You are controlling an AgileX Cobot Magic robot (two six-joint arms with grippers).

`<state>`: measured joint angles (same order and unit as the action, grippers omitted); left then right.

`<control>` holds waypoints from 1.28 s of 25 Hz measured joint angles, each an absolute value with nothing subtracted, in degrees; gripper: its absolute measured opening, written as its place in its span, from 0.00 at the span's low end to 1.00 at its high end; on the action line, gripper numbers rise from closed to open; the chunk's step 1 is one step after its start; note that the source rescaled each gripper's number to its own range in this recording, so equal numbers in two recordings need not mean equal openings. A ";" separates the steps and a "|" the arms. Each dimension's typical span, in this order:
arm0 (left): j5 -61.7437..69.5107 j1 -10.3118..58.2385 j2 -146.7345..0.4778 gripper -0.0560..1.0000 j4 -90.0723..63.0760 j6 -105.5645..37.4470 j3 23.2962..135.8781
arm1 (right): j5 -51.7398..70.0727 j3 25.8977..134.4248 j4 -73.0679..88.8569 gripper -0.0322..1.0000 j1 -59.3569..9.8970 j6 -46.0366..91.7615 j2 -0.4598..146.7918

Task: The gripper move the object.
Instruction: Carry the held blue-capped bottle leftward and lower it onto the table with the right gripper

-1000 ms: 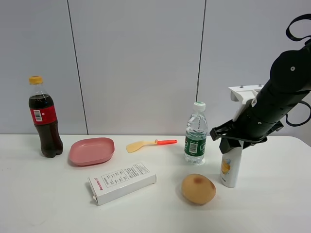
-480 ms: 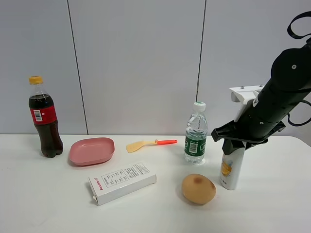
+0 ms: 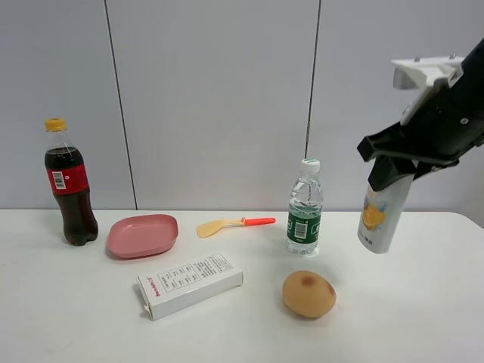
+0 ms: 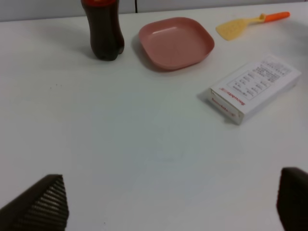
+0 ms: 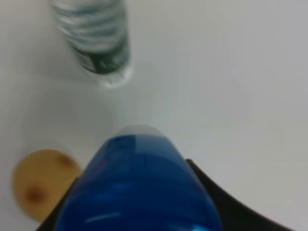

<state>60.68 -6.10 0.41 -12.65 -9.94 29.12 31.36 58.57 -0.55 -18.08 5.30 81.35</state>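
Observation:
My right gripper is shut on the top of the white lotion bottle and holds it in the air, well above the table at the right. The yellow-orange picture on its front faces the camera. In the right wrist view the bottle's blue cap fills the lower part of the picture between the black jaws. My left gripper is open over bare table, only its two fingertips showing; it is out of the exterior view.
On the white table stand a cola bottle, a pink plate, a yellow spatula with an orange handle, a white box, a clear water bottle and a brown round fruit.
My right gripper has lifted the lotion bottle off the table, up and a little to the right. Nothing else has moved.

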 joint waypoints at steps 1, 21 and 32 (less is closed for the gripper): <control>60.68 -6.10 0.41 1.00 -12.65 -9.94 29.12 | 31.86 58.98 0.61 0.03 -19.37 7.02 79.71; 60.68 -6.10 0.41 1.00 -12.65 -9.94 29.12 | 50.78 109.91 5.29 0.03 -51.84 20.47 108.78; 60.68 -6.10 0.41 1.00 -12.65 -9.94 29.12 | 51.69 119.86 8.94 0.03 -55.43 24.44 127.24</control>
<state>60.68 -6.10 0.41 -12.65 -9.94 29.12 51.69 119.86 8.94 -55.43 24.44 127.24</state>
